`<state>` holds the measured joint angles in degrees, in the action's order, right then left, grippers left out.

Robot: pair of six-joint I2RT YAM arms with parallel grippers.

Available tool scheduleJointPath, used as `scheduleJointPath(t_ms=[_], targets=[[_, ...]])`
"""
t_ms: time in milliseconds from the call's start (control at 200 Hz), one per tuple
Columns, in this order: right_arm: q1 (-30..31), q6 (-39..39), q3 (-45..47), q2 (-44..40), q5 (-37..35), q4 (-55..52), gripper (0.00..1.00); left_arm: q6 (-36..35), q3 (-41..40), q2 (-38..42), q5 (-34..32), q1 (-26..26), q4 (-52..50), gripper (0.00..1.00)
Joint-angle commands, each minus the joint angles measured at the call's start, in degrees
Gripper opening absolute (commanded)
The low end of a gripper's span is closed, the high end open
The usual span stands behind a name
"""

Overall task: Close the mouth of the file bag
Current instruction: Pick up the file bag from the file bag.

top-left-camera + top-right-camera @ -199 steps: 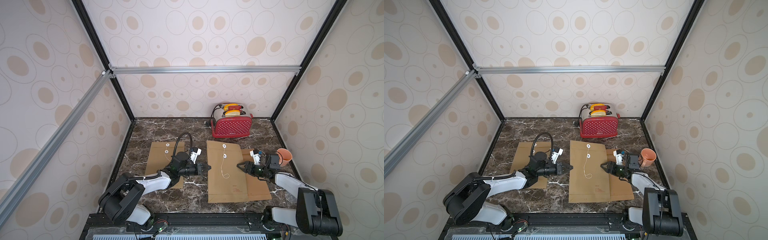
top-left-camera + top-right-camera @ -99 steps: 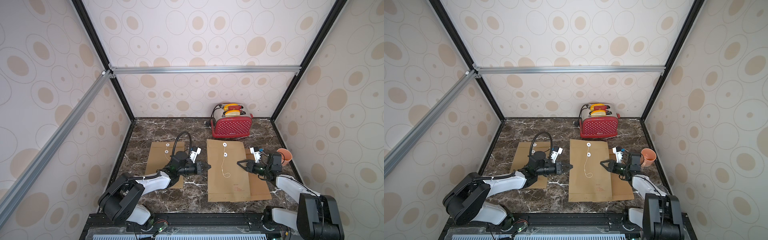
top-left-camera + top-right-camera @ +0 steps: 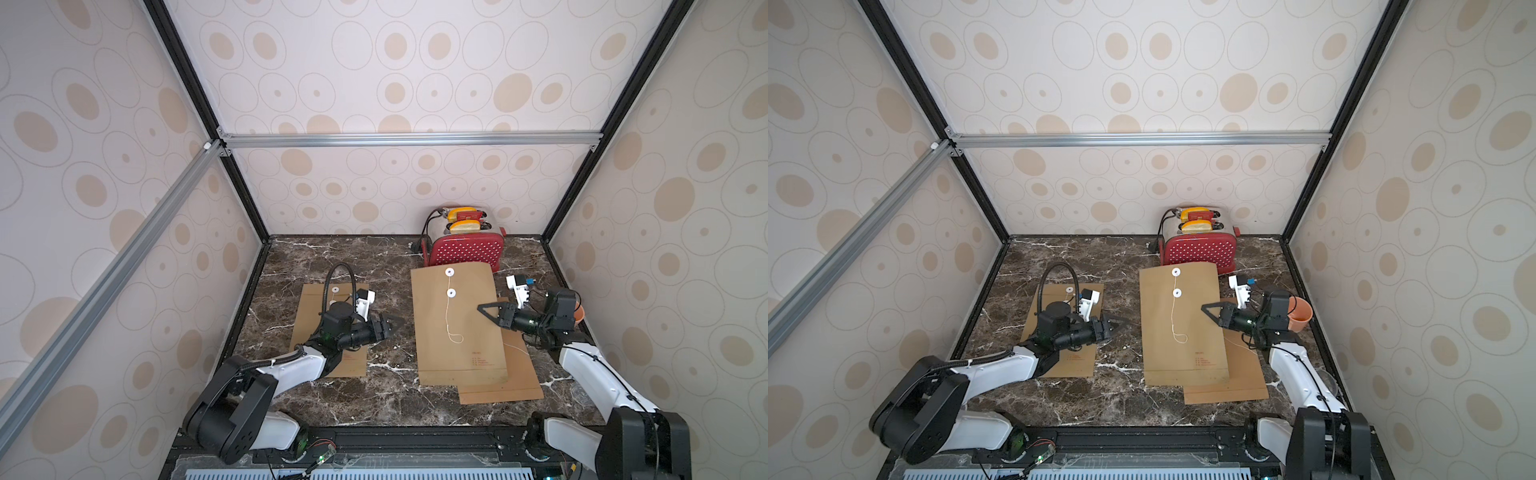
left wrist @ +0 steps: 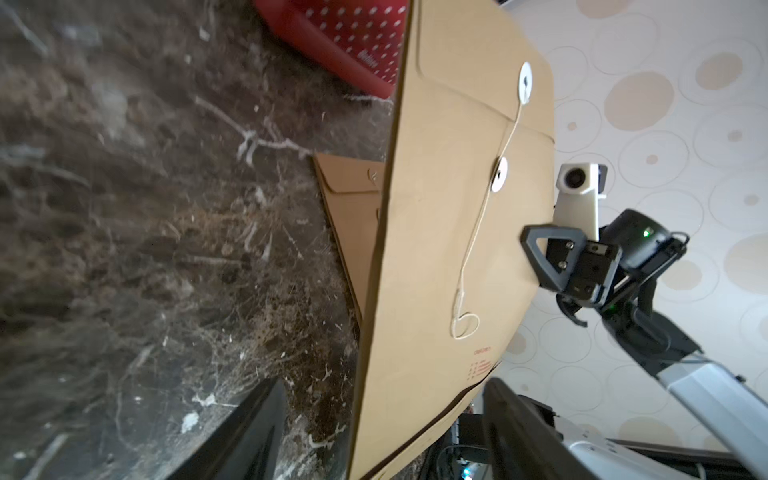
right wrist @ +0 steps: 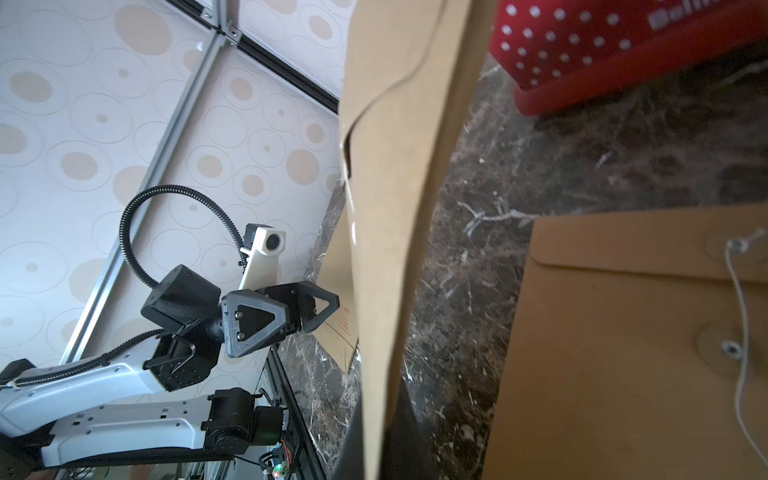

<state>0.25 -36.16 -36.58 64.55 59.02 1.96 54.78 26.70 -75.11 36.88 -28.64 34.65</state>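
handover noted: left gripper (image 3: 395, 323) has let go, jaws apart beside the bag (image 3: 457, 353); right gripper (image 3: 482, 308) now clamps its right edge, desk's right half. string (image 3: 448, 316) loose, mouth unfastened.

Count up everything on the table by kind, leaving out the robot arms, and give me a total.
Brown file bags: 3 (middle file bag, lower file bag under it, separate file bag lying apart)
Red toaster: 1
Bread slices in the toaster: 2
Orange cup: 1
Clear plastic cup: 1
Total: 8
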Motion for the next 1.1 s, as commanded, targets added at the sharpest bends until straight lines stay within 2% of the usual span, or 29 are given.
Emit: scheduleJointPath(t_ms=[0, 75, 155, 260, 386, 506, 586, 686, 756, 856, 992, 1062, 1097], targets=[[-0.1, -0.84, -5.14, -0.56, 4.77, -3.58, 0.0, -5.53, 1.94, 6.19, -3.38, -0.17, -0.04, 0.89], [-0.01, -4.43, -6.82, -0.64, 6.74, -0.83, 0.0, -7.37, 3.19, 7.87, -4.3, -0.07, -0.82, 0.93], [-0.01, -6.88, -8.78, -1.38, 7.53, 0.53, 0.0, -6.82, 4.33, 8.42, -3.34, 0.02, 1.95, 0.95], [0.43, -8.94, -11.55, -2.24, 8.68, 1.0, 0.0, -7.74, 8.29, 7.3, -1.49, -0.01, 0.41, 0.99], [1.81, -11.15, -13.2, -3.12, 7.69, 1.8, 0.0, -3.41, 10.51, 4.82, 2.18, 0.05, 9.6, 0.99], [3.54, -12.89, -14.98, -3.34, 8.07, 2.58, 0.0, -2.27, 12.53, 3.52, 2.43, 0.07, 11.22, 0.99], [4.11, -12.93, -16.47, -3.47, 8.0, 1.23, 0.0, -0.27, 12.92, 2.83, 3.72, 0.04, 15.81, 0.97], [4.31, -11.68, -17.82, -3.34, 7.37, -1.12, 0.0, 4.65, 13.49, 1.54, 7.04, 0.07, 24.47, 0.89], [4.75, -12.7, -17.83, -2.89, 7.44, -0.23, 0.0, 7.88, 13.71, 0.78, 8.87, 0.03, 29.68, 0.8], [6.41, -12.93, -17.87, -2.68, 6.37, 0.08, 0.0, 9.75, 14.36, 0.05, 10.71, 0.08, 30.56, 0.67], [8.48, -12.35, -18.3, -2.18, 5.24, -0.29, 0.0, 10.63, 14.09, 0.47, 11.62, 0.03, 30.67, 0.56], [8.96, -12.51, -18.38, -2.07, 4.68, -0.26, 0.0, 10.42, 14.06, 1.08, 11.89, 0.06, 29.58, 0.36], [9.19, -12.59, -18.48, -1.98, 4.46, -0.28, 0.0, 10.28, 13.85, 1.44, 11.77, 0.08, 29.14, 0.31]])
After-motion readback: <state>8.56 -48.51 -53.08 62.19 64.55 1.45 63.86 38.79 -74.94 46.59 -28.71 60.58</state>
